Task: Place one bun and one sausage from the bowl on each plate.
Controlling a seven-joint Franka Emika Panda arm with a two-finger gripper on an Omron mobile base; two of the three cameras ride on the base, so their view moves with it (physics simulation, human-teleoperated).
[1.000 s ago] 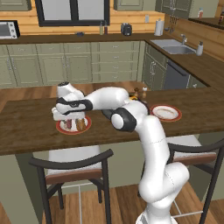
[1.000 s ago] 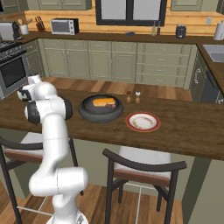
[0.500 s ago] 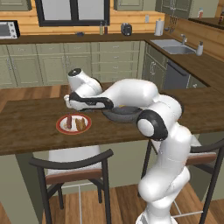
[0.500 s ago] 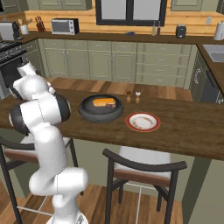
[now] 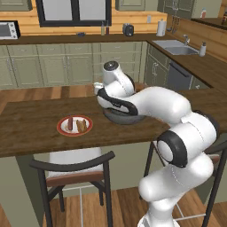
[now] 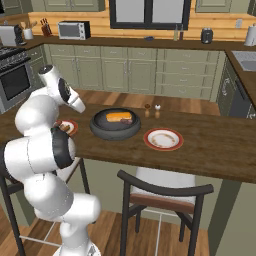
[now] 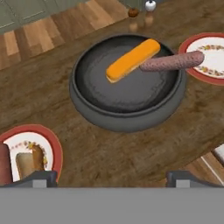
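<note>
The hand (image 7: 111,177) hangs above the counter (image 7: 131,148) with its fingertips (image 7: 37,177) wide apart and empty. Near it the bowl (image 7: 127,116) holds a bun (image 7: 132,60) and a sausage (image 7: 172,61). One plate (image 7: 51,146) carries a bun and sausage; the other plate (image 6: 163,139) is bare

A second ago the tool (image 7: 112,176) hangs low over the red-rimmed plate (image 5: 74,126) at the worktop's end; now it has lifted and swung across toward the bowl (image 7: 127,83), the plate behind it. Its jaws, then partly closed, now stand wide apart and empty.
</note>
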